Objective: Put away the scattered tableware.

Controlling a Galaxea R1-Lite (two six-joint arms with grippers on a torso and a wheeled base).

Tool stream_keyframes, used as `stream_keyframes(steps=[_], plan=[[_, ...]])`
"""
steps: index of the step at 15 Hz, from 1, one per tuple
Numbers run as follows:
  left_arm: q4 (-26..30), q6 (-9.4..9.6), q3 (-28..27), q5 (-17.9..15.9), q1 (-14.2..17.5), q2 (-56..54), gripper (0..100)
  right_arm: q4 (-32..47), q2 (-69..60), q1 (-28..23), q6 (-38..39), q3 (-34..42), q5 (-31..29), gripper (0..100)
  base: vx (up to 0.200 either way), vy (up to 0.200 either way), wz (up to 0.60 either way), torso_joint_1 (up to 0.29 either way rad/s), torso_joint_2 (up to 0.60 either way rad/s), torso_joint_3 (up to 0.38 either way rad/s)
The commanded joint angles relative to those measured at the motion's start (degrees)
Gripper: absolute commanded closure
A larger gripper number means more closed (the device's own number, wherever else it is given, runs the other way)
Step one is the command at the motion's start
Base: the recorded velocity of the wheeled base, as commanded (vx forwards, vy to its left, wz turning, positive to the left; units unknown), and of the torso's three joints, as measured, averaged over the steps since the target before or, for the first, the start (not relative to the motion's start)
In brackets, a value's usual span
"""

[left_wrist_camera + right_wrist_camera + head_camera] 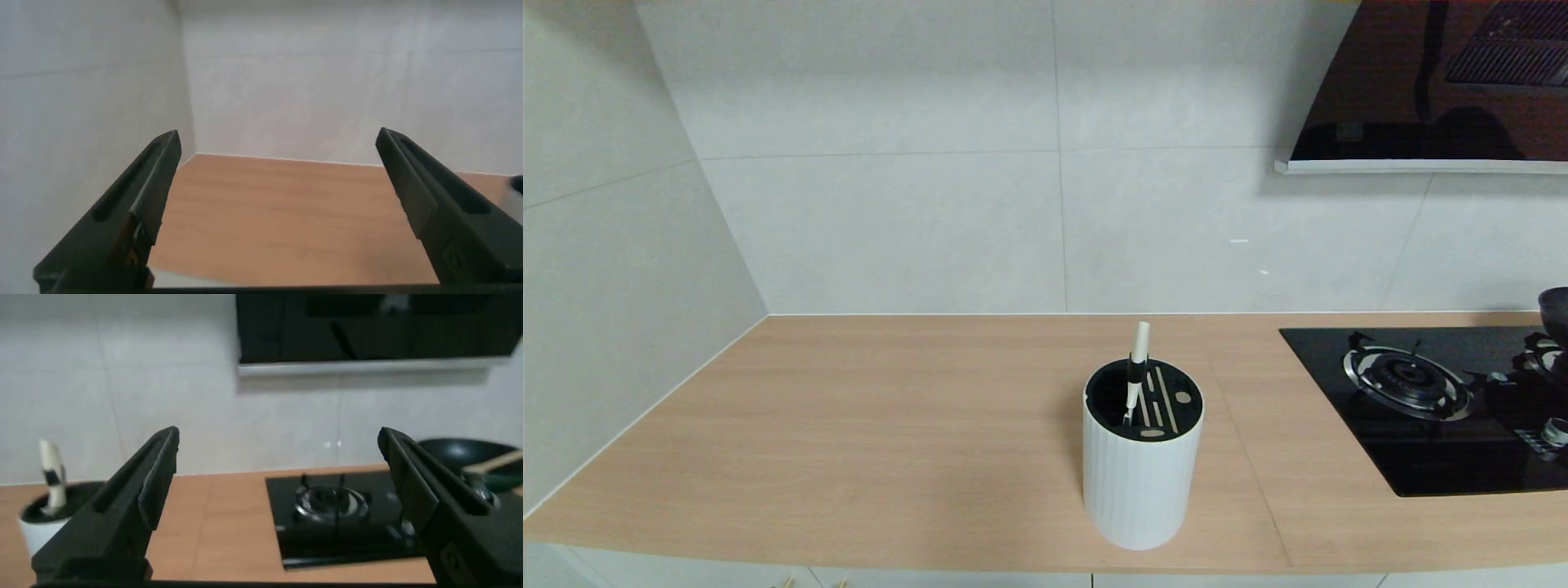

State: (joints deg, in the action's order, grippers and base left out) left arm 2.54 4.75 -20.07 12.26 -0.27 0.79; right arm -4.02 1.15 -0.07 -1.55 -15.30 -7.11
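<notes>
Facing the left corner of the light wooden surface (890,408), the left hand (278,139) is spread wide and holds nothing. The white-handled, black-banded utensil (1137,359) stands upright in the white ribbed cylindrical holder (1141,482), so the task looks about finished. The right hand (278,434), facing the black gas hob (343,514), is likewise spread and empty.

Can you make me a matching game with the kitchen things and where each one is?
1. white ribbed round holder
2. white-and-black utensil handle
3. black glass gas stove
4. dark glossy range hood

A. sticking up out of the holder
B. standing on the wooden counter
C. high on the tiled wall
D. set into the counter

Pairs: 1-B, 2-A, 3-D, 4-C
</notes>
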Motion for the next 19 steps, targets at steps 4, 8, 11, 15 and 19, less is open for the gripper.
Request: stream_keyframes(steps=[4, 8, 11, 15, 19], plan=[[-8.78, 0.43, 20.07, -0.75, 0.27, -0.79, 0, -5.56, -1.15, -0.28, 0.05, 15.12, 0.95, 0, 0.000, 0.000, 0.00, 0.000, 0.00, 0.000], [-4.21, -1.24, 19.98, -11.03, 0.27, -0.79, 0, 2.18, -1.06, -0.28, 0.14, 15.30, 4.38, 0, 0.000, 0.000, 0.00, 0.000, 0.00, 0.000], [-1.92, -3.17, 19.89, -17.01, 0.18, -0.79, 0, 4.02, -1.06, -0.28, 0.14, 15.30, 4.73, 0, 0.000, 0.000, 0.00, 0.000, 0.00, 0.000], [-1.83, -3.52, 19.89, -16.92, 0.18, -0.79, 0, 4.02, -1.06, -0.10, 1.99, 15.30, 7.37, 0, 0.000, 0.000, 0.00, 0.000, 0.00, 0.000], [-1.83, -3.52, 19.89, -16.92, 0.18, -0.79, 0, 4.02, -1.06, -0.10, 2.08, 15.30, 7.37, 0, 0.000, 0.000, 0.00, 0.000, 0.00, 0.000]])
